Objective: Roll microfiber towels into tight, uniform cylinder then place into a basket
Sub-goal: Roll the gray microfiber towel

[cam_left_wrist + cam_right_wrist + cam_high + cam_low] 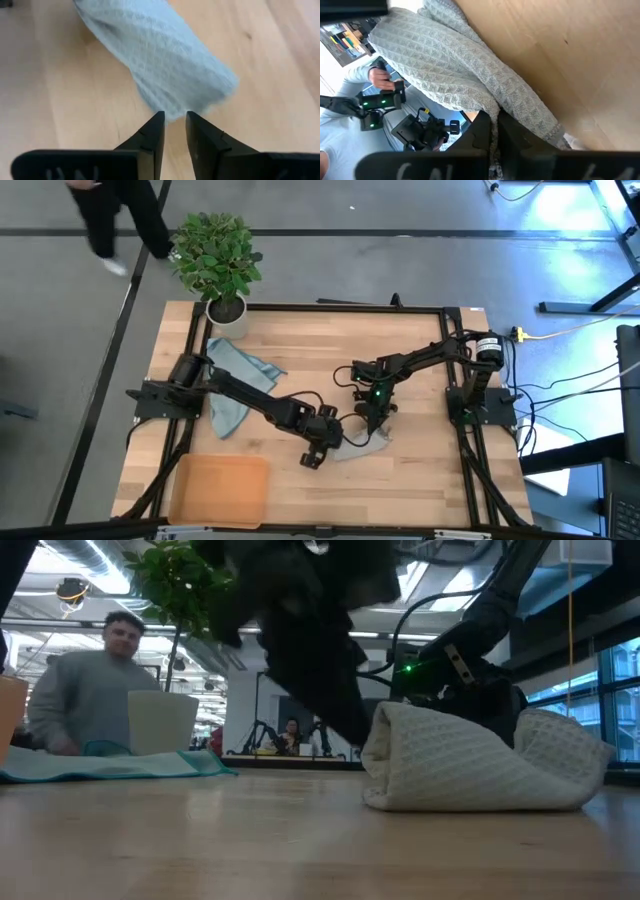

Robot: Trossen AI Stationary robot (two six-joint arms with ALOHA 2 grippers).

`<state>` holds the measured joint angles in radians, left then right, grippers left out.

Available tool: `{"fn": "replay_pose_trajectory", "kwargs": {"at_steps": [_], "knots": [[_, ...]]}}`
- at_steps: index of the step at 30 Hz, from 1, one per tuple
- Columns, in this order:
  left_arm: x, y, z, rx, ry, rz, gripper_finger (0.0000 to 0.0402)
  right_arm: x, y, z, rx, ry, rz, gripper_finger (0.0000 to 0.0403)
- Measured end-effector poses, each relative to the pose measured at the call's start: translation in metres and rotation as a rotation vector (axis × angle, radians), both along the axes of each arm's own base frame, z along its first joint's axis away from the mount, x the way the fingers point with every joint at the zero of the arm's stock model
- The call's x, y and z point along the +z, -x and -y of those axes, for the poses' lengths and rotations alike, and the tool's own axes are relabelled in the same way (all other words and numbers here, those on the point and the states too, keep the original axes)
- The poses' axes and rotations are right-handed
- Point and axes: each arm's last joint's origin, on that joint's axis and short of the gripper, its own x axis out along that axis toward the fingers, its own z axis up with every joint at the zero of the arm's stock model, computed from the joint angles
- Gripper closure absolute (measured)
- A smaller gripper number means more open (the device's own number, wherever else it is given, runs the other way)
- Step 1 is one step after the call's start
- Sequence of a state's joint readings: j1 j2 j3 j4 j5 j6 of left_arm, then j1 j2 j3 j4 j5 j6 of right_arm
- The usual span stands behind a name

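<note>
The pale grey-green towel (365,444) lies loosely bunched and partly rolled on the table at the middle right; it also shows in the low view (480,768). My right gripper (375,420) is shut on it from above. My left gripper (322,448) stands at the towel's left end, its fingers a narrow gap apart (175,120). The light blue-teal towel (238,385) lies spread and crumpled at the far left. The orange-tan basket (220,490) stands at the near left, with nothing in it. My left gripper's fingertips (159,120) stand right at the towel's end (176,111); I cannot tell whether they touch it. My right gripper pinches a raised fold of the towel (492,114) between its two fingers, coming from above and pointing down. The towel rests on the table, slack.
A white pot with a green plant (218,265) stands at the far left corner. A person (90,690) stands beyond the table's far edge. Bare wood lies along the near edge to the right of the basket.
</note>
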<state>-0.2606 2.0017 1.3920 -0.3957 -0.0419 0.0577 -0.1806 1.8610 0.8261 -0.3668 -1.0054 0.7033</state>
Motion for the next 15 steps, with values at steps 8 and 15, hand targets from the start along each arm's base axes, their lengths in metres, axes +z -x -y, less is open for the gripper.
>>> {"fn": "replay_pose_trajectory", "kwargs": {"at_steps": [8, 15], "knots": [[0.044, -0.001, 0.004, -0.083, 0.113, 0.202, 0.0331, 0.000, 0.000, 0.000, 0.000, 0.002, 0.001, 0.0387], [0.011, -0.017, 0.002, -0.157, 0.149, 0.192, 0.0331, 0.000, 0.000, 0.000, 0.001, -0.008, 0.002, 0.0387]]}}
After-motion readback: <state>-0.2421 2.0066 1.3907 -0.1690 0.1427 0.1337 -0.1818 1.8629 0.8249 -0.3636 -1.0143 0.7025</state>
